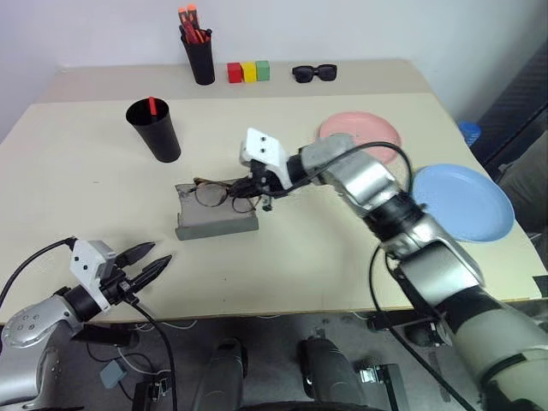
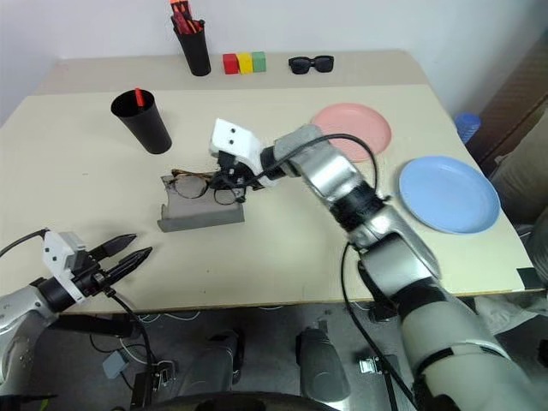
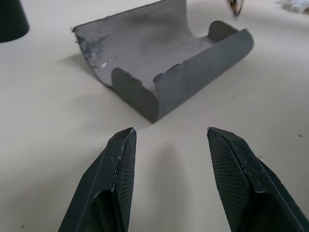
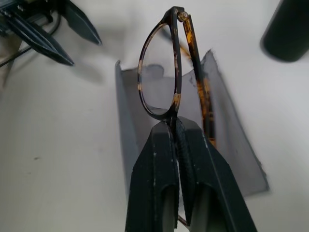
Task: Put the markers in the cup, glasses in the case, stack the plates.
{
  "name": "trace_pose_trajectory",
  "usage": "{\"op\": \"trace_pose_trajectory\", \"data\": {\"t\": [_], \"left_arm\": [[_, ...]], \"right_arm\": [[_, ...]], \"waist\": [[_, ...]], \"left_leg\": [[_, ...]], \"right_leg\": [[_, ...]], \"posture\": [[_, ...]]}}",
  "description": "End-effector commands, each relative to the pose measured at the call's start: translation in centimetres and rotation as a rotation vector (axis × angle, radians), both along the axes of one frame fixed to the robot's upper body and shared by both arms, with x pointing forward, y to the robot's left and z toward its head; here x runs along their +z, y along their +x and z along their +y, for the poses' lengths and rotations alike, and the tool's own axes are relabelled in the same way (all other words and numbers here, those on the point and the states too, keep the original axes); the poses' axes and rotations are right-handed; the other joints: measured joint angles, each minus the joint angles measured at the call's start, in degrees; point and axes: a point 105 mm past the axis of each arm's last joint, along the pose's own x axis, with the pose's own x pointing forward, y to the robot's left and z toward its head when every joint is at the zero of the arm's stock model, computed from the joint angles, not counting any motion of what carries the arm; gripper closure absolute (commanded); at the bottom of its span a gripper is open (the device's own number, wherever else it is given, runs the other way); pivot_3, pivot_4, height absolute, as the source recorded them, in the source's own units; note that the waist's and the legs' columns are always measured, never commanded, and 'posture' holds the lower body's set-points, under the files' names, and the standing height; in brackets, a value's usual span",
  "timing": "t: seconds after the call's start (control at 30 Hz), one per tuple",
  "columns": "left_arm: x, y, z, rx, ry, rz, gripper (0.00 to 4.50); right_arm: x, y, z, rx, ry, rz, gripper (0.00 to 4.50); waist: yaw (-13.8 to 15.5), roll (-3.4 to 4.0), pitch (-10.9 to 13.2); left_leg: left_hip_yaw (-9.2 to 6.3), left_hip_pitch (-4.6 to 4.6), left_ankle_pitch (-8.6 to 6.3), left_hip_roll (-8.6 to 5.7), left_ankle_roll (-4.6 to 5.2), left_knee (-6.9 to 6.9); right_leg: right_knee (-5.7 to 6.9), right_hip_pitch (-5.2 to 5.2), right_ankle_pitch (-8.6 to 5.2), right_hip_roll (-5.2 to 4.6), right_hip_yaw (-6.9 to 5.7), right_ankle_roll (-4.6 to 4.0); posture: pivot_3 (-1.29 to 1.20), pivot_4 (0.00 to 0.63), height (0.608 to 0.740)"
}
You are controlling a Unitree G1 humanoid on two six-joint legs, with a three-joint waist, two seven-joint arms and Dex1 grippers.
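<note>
The right gripper (image 4: pixel 176 126) pinches the glasses (image 1: pixel 224 192) by the frame, above the open case (image 1: pixel 214 218) mid-tabletop. The left gripper (image 1: pixel 147 261), fingers half apart and empty, hangs at the near edge. Risk: a thin edge grip may let the glasses twist and catch the case wall on release.

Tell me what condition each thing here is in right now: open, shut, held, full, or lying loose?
Grey rectangular glasses case: open, nothing inside.
Tortoiseshell round-lens glasses: held above the case.
Right gripper: shut on the glasses.
Left gripper: open, holding nothing.
Tall tapered black cup: upright, red-capped marker inside.
Round pink plate and round light blue plate: apart, unstacked.
</note>
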Motion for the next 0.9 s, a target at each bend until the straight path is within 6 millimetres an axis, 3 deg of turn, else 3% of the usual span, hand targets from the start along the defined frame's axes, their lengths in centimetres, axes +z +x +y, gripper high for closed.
{"op": "trace_pose_trajectory", "data": {"t": [0.03, 0.2, 0.3, 0.43, 0.53, 0.63, 0.77, 0.9], "left_arm": [[1.3, -0.2, -0.6, -0.004, -0.002, -0.043, 2.11], [1.7, -0.6, -0.8, 0.006, -0.01, -0.049, 2.11], [1.7, -0.8, -0.9, 0.007, -0.011, -0.048, 2.11], [2.6, 0.3, -0.9, 0.037, -0.111, -0.035, 2.11], [4.0, 2.6, -0.6, 0.099, -0.245, -0.01, 3.0], [5.8, 5.9, -1.9, 0.111, -0.244, -0.021, 4.45], [6.5, 10.4, -3.8, 0.136, -0.138, 0.042, 4.45], [8.1, 14.7, -6.4, 0.109, -0.152, 0.111, 4.45]], "right_arm": [[0.3, 0.5, 1.2, 0.045, -0.028, -0.02, 4.46], [-1.3, 0.4, 1.1, 0.089, -0.103, -0.003, 4.46], [-1.5, 0.3, 1.1, 0.101, -0.108, 0.004, 3.54], [1.1, 1.0, 1.5, 0.063, 0.005, -0.07, 1.59], [3.6, 1.3, 1.2, 0.039, 0.084, -0.141, 1.53], [5.4, 0.9, 0.0, 0.03, 0.154, -0.2, 1.53], [6.1, -0.7, -2.3, 0.004, 0.22, -0.217, 1.53], [3.7, -3.6, -5.9, -0.046, 0.21, -0.203, 1.53]], "waist": [[-0.2, 0.02, 0.0], [-0.2, 0.06, 0.0], [-0.4, 0.06, 0.0], [-0.4, 0.08, 0.0], [-0.1, 0.08, 0.1], [0.3, 0.04, 0.0], [1.2, -0.03, 0.0], [1.3, -0.06, 0.0]], "left_leg": [[-0.01, 0.01, 0.0, 0.0, 0.0, -0.02], [-0.01, 0.0, 0.0, -0.02, -0.01, -0.04], [-0.03, 0.01, 0.0, -0.02, -0.01, -0.07], [-0.03, 0.01, 0.0, -0.01, -0.01, -0.07], [-0.09, 0.0, 0.0, -0.02, -0.02, -0.03], [-0.14, -0.02, 0.01, -0.04, -0.02, 0.02], [-0.15, -0.02, 0.01, -0.08, -0.02, 0.01], [-0.21, -0.09, 0.01, -0.12, -0.03, 0.04]], "right_leg": [[0.0, 0.0, 0.0, 0.0, 0.0, 0.0], [-0.03, 0.0, 0.0, -0.01, -0.01, -0.01], [0.0, -0.02, -0.01, 0.02, -0.01, -0.01], [0.02, -0.04, 0.0, 0.03, -0.01, -0.02], [0.06, -0.02, 0.0, 0.03, -0.03, -0.01], [0.05, 0.02, 0.01, 0.03, -0.06, 0.01], [-0.01, 0.07, 0.01, 0.01, -0.08, 0.05], [0.0, 0.04, -0.01, -0.01, -0.13, 0.08]], "posture": [[0.0, 0.15, 0.74], [0.0, 0.15, 0.74], [0.0, 0.15, 0.74], [0.0, 0.15, 0.74], [0.0, 0.15, 0.74], [0.0, 0.15, 0.74], [0.0, 0.15, 0.74], [0.0, 0.15, 0.74]]}}
